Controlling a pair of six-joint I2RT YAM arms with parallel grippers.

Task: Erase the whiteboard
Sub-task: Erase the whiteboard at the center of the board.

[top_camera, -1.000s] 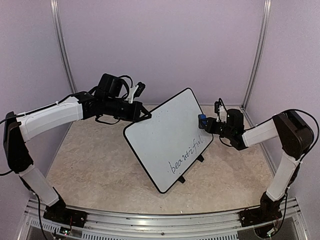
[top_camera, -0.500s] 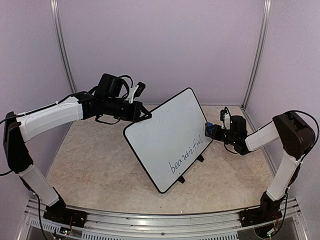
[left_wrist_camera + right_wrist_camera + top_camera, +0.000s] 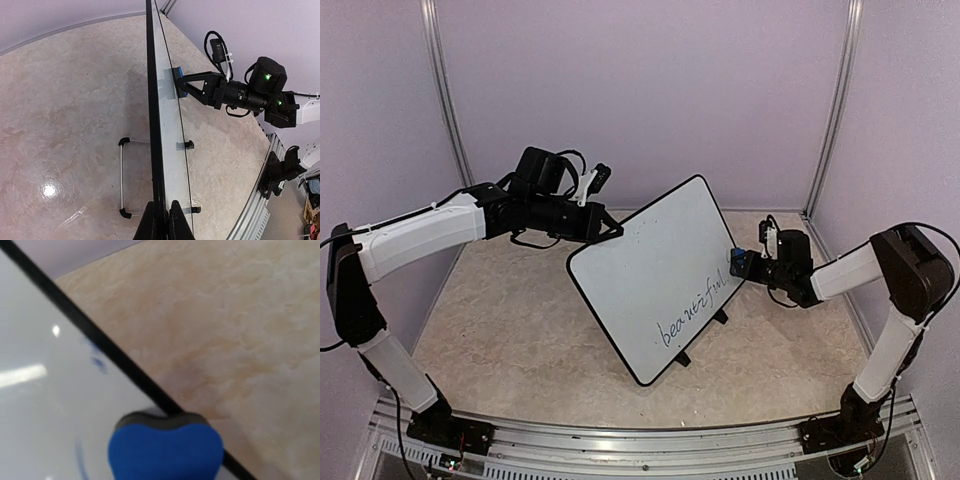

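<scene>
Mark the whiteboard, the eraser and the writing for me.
whiteboard (image 3: 635, 265), top external view, bare white face.
eraser (image 3: 166, 452), right wrist view, blue back.
writing (image 3: 689, 313), top external view, middle of the word.

White-shelled arms (image 3: 420, 235), black joints (image 3: 910, 262) and fingers (image 3: 149, 226), looped black cables (image 3: 215, 47), green lights (image 3: 266, 76).

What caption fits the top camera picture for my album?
The left gripper grips the whiteboard while the right gripper presses a blue eraser to its edge.

Blurred writing (image 3: 97, 362) on whiteboard (image 3: 40, 415), perhaps letters
</scene>
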